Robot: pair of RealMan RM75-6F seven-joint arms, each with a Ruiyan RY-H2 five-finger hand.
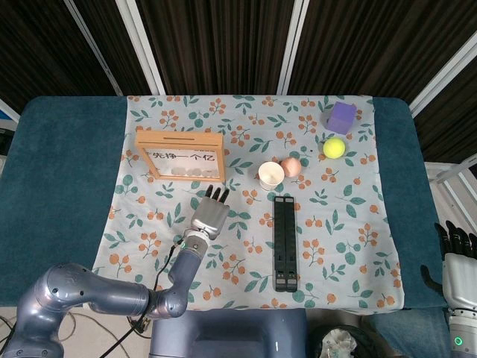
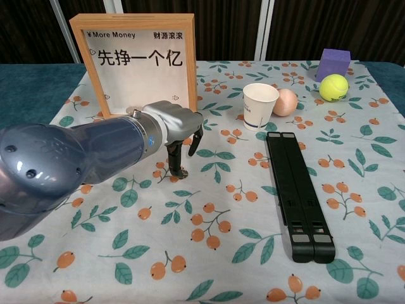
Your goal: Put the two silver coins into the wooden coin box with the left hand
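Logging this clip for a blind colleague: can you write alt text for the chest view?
The left hand reaches down with its fingers onto a small coin on the floral tablecloth, in front of the wooden coin box. To the right stand a paper cup and a long black stand.

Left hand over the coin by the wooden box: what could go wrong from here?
1. The left hand has a fingertip down at a small coin lying flat on the patterned cloth; a flat coin may slide or the cloth bunch rather than lift.
2. The wooden coin box stands close behind the hand; raising the arm could knock it.
3. Only one coin is visible on the cloth; the second may be hidden.
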